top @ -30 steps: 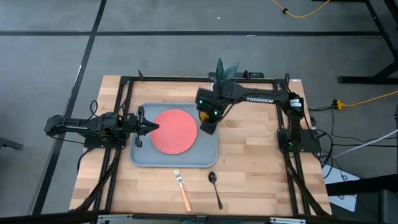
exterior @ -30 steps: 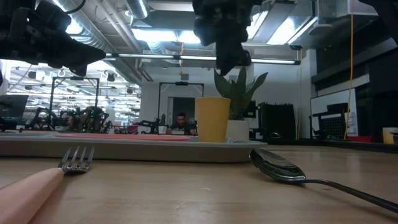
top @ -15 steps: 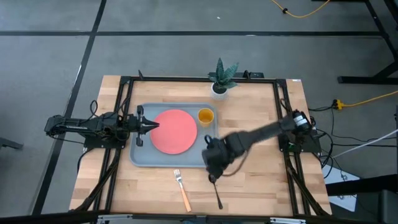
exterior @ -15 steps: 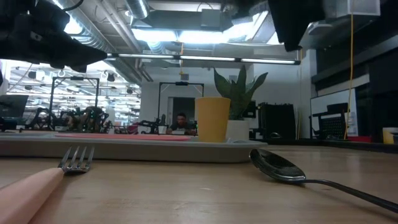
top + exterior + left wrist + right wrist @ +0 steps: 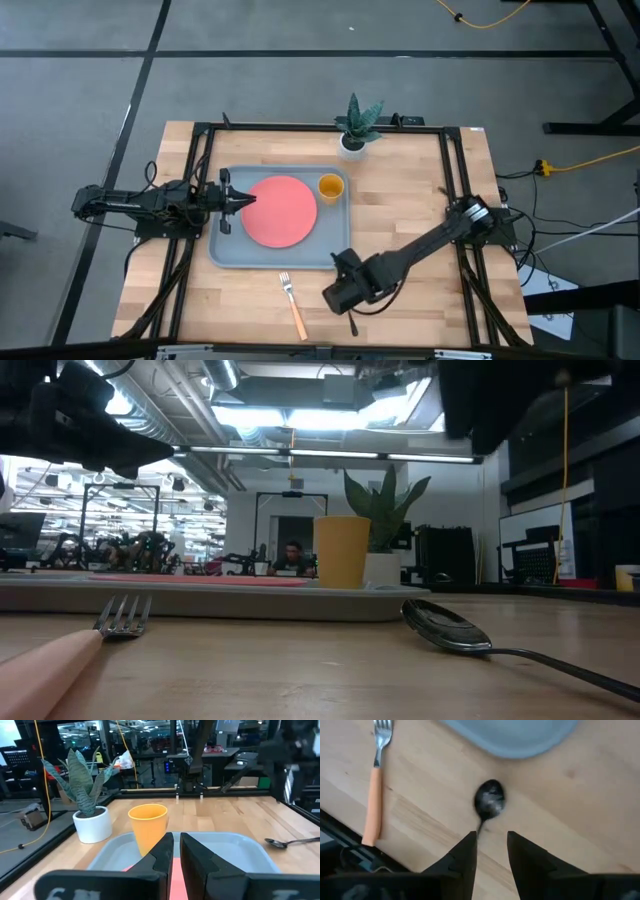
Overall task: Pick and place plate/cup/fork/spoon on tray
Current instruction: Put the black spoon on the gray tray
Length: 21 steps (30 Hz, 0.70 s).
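The coral plate (image 5: 282,210) and the yellow cup (image 5: 331,187) rest on the grey-blue tray (image 5: 228,252), the cup at its far right corner. The fork (image 5: 292,305) lies on the table just near of the tray, with the dark spoon (image 5: 490,800) to its right. My right gripper (image 5: 492,840) hangs open above the spoon, with the spoon's handle (image 5: 481,827) showing in the gap between the fingers, and touches nothing. In the high view the right gripper (image 5: 340,295) hides most of the spoon. My left gripper (image 5: 240,202) is shut and waits above the plate's left edge.
A white pot with a green plant (image 5: 354,130) stands at the table's far edge behind the cup. A black frame (image 5: 200,160) runs around the table's edges. Bare wood lies to the right of the tray and along the near edge.
My right gripper has gone from above the cup at the tray's far right corner toward the table's near edge, and now hangs over the spoon. The cup stays upright on the tray. Fork and spoon have not moved.
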{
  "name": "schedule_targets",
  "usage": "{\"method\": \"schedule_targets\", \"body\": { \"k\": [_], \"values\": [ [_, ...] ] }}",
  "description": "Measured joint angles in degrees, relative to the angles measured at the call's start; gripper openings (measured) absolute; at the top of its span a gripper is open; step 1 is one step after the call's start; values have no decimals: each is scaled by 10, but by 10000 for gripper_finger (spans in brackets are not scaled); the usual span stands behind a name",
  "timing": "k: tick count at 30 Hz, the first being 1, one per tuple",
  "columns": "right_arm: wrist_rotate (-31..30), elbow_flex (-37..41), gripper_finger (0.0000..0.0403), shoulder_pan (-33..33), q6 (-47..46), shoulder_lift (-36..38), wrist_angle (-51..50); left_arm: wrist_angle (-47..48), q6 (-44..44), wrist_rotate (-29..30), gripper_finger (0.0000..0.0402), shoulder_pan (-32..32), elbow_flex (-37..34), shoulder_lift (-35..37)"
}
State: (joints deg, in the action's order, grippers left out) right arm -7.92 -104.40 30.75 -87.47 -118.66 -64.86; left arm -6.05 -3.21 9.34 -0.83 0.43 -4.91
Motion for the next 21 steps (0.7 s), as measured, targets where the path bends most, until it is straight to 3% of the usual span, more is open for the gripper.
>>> {"method": "schedule_targets", "body": {
  "k": [9,21],
  "values": [
    [86,0,112,6,-7,-76,48,0,20,-29,27,0,0,0],
    [89,0,112,18,-66,-97,79,0,-15,-26,27,0,0,0]
  ]
}}
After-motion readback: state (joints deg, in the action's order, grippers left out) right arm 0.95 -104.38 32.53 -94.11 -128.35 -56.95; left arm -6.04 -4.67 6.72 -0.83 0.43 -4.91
